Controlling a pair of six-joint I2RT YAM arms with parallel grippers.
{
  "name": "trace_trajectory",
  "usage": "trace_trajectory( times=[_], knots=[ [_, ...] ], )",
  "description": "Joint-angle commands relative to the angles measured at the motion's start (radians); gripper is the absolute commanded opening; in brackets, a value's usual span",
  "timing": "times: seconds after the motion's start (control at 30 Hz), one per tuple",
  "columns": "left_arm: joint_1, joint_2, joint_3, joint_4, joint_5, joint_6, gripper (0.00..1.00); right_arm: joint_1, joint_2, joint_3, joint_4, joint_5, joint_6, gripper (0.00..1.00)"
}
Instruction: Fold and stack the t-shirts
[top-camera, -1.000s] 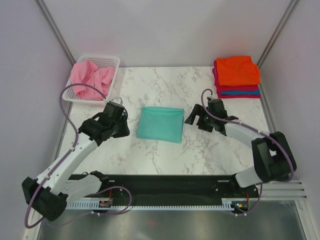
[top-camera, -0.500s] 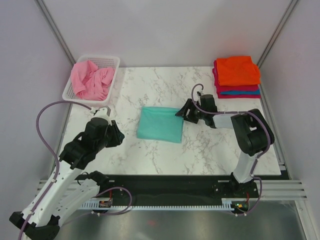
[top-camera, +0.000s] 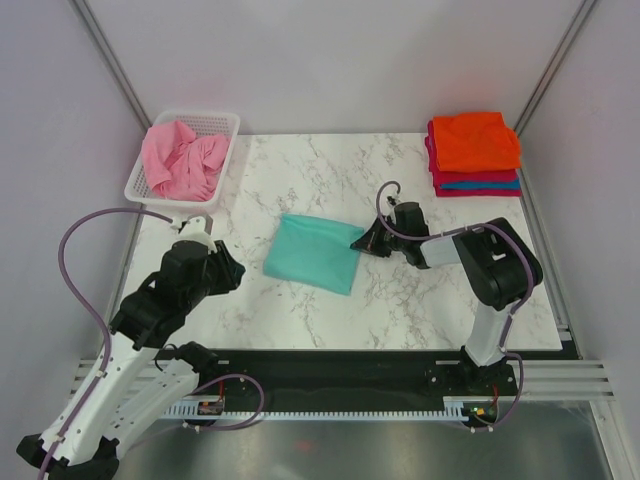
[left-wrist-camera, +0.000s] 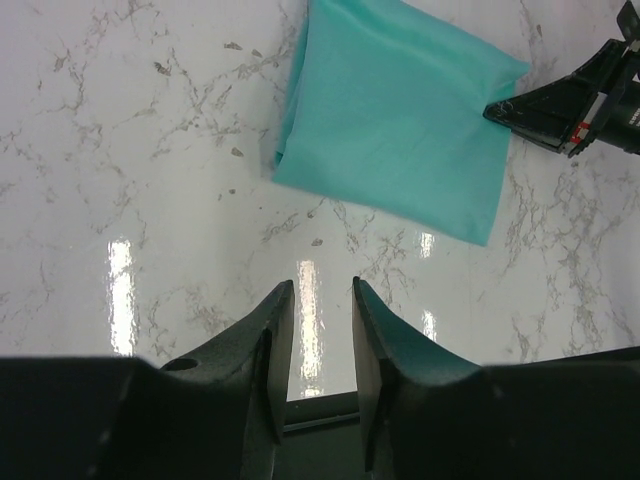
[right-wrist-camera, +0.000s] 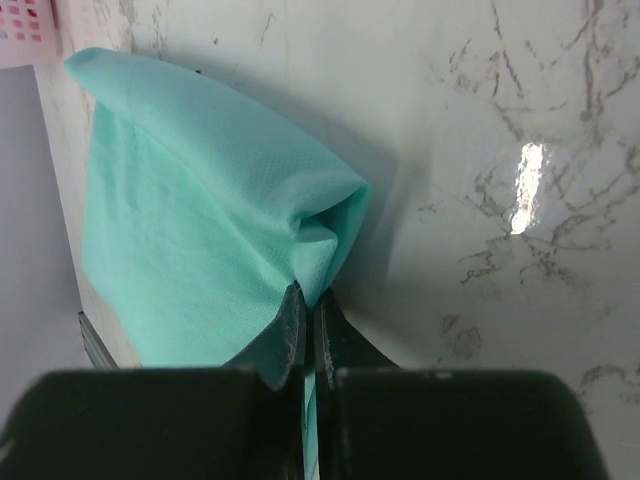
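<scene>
Right gripper (top-camera: 371, 238) clamped on the teal t-shirt (top-camera: 312, 254).
Its jaws pinch the shirt's 2 o'clock corner; the shirt lies mid-table. Left gripper (left-wrist-camera: 320, 292), fingers slightly apart and empty, hovers at the shirt's 9 o'clock. Folded stack (top-camera: 475, 150) at the table's 1 o'clock; pink t-shirt (top-camera: 183, 160) in basket (top-camera: 227, 122) at 11.

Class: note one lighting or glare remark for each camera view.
Top external: even light, no glare on the teal t-shirt. Left wrist: white glare streaks on the marble table; left tool a dark silhouette. Right wrist: one glare patch on the table, soft shadow beside the shirt.
</scene>
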Motion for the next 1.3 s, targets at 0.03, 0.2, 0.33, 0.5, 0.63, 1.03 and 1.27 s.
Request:
trace_trajectory(
  times=[0.03,0.2,0.33,0.5,0.63,1.03,1.27],
  knots=[
    [-0.001,0.000,0.000,0.039,-0.031,0.033,0.37,-0.002,-0.028,0.068,-0.078,-0.022,-0.107,0.00],
    [-0.001,-0.026,-0.003,0.039,-0.037,0.033,0.37,-0.051,-0.140,0.230,-0.345,-0.002,-0.310,0.00],
    [0.000,-0.038,-0.005,0.040,-0.048,0.028,0.37,-0.122,-0.195,0.325,-0.431,-0.033,-0.392,0.00],
    [0.000,-0.032,-0.005,0.039,-0.050,0.028,0.37,-0.183,-0.170,0.547,-0.634,0.006,-0.549,0.00],
    [0.002,-0.029,-0.005,0.039,-0.047,0.029,0.37,-0.243,-0.125,0.716,-0.765,0.032,-0.673,0.00],
    [0.028,0.014,-0.006,0.051,-0.007,0.043,0.36,-0.361,-0.071,1.020,-0.949,0.033,-0.943,0.00],
    [0.097,0.037,-0.016,0.080,0.076,0.069,0.35,-0.415,-0.041,1.207,-1.037,0.020,-1.002,0.00]
  ],
)
